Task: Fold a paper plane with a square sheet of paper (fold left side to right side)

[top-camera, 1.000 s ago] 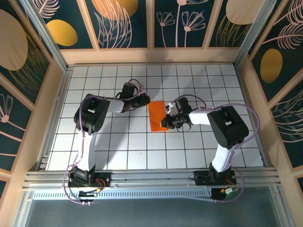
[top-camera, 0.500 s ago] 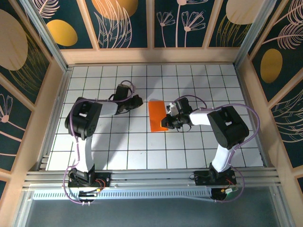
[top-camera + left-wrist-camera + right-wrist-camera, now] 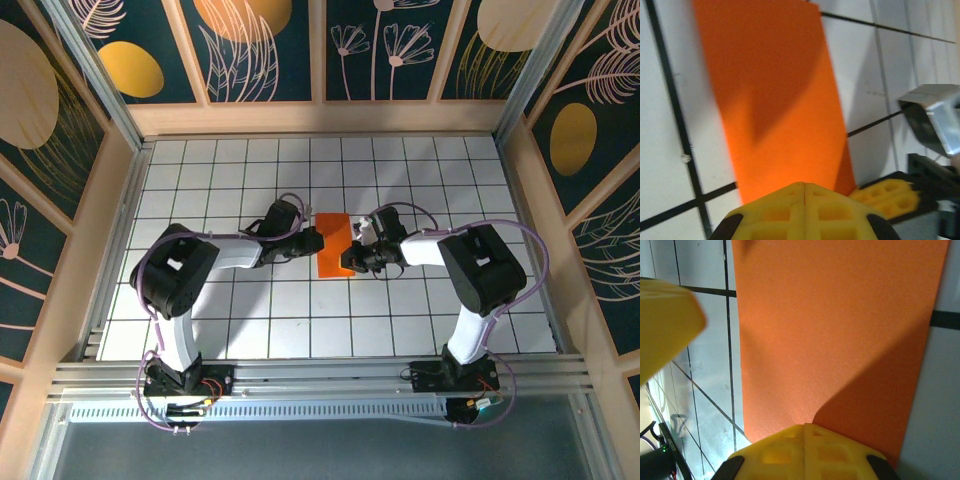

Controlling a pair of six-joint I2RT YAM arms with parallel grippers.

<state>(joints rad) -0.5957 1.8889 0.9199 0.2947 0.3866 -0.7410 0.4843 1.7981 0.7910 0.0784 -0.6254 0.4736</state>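
Nearest me, both arms reach in from the near edge of the table (image 3: 250, 300). My left gripper (image 3: 311, 243) is clenched with nothing between its fingers. Its tip hovers by the left edge of the sheet of paper (image 3: 333, 240), about midway along it. My right gripper (image 3: 351, 257) is clenched empty too, its tip on the near right edge.

The paper lies flat at mid-table as a narrow orange rectangle between the two tips, long sides running away from me. I judge the left-to-right fold is made and the crease now wants sharpening. To do that well, I'd pin the open right-hand edges with the right tip. Then I'd draw the left tip along the left edge toward the far end, pressing lightly and evenly so the thin sheet neither skids nor buckles. The far end lies flat.
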